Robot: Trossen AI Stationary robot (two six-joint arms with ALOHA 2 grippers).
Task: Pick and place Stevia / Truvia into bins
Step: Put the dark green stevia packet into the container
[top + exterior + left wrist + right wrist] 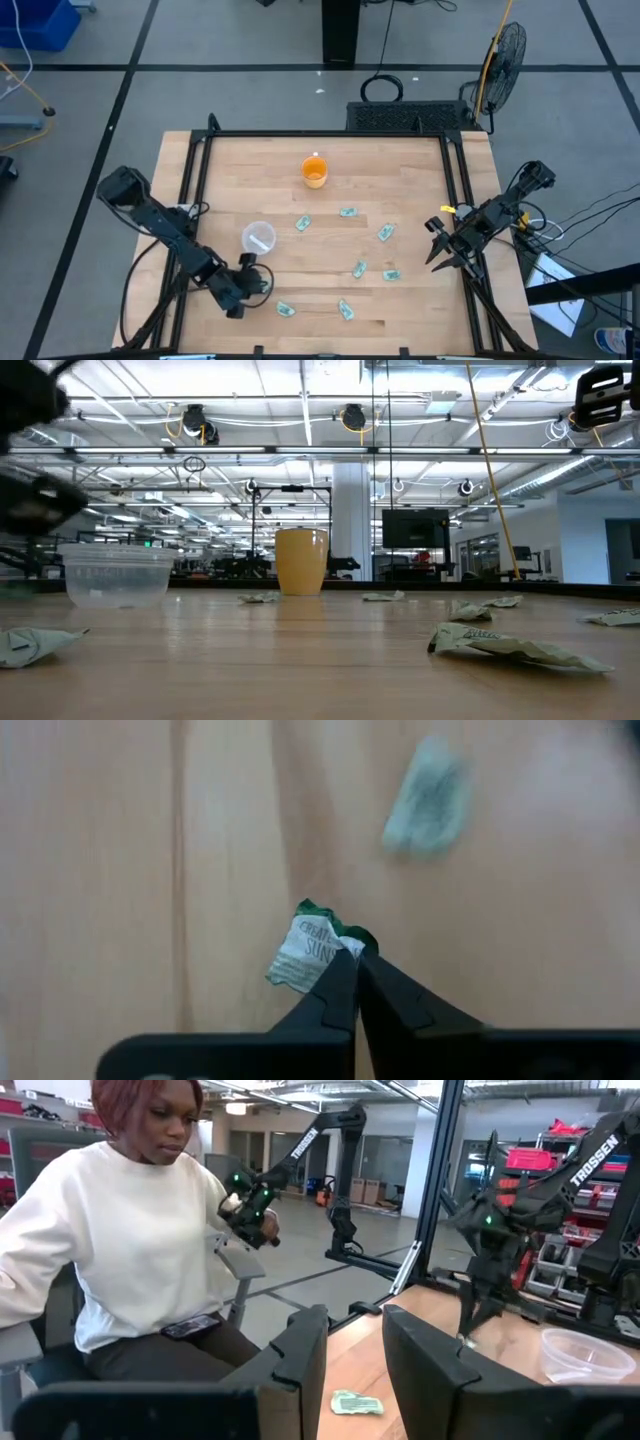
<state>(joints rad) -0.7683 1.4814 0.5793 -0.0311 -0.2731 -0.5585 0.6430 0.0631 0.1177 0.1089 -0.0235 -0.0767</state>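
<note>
Several pale green and white Stevia packets lie flat on the wooden table, among them one (pixel 303 223) past the clear cup, one (pixel 360 268) mid-table and one (pixel 285 310) near the near edge. The clear plastic cup (pixel 258 238) stands upright left of centre, also visible in the low view (pixel 115 572). My left gripper (pixel 248 268) hovers just on the near side of the cup and is shut on a crumpled packet (pixel 312 948). My right gripper (pixel 438 248) waits open at the table's right edge, with a packet (pixel 357 1403) on the table ahead of it. My left gripper pinches the crumpled packet by one green corner (pixel 350 938), between the free ends of its two fingers. The rest of the packet sticks out beyond the fingertips. It is lifted clear of the table, with the wood blurred behind it.
An orange cup (pixel 314 172) stands upright toward the far edge. A black frame (pixel 320 133) runs around the tabletop. A person in a white sweater (pixel 130 1250) sits beyond the table's near edge. Another packet (pixel 428 808) lies on the wood ahead of the left gripper.
</note>
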